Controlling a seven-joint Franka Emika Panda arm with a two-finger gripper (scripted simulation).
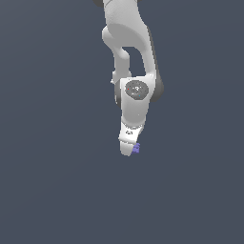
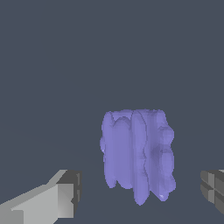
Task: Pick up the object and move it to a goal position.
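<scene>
The object [image 2: 138,155] is a small lavender-blue block with a ridged top, lying on the dark grey floor. In the wrist view it lies between the two fingertips of my gripper [image 2: 140,194], with a gap on each side. One grey finger [image 2: 65,197] and the other [image 2: 214,190] stand wide apart, so the gripper is open and touches nothing. In the exterior view the white gripper [image 1: 127,147] hangs low over the floor. Only a corner of the object [image 1: 137,148] peeks out on the exterior view's right of the gripper.
The white arm [image 1: 131,43] reaches down from the upper middle of the exterior view. Plain dark grey floor [image 1: 47,190] lies all around, and no goal marker shows.
</scene>
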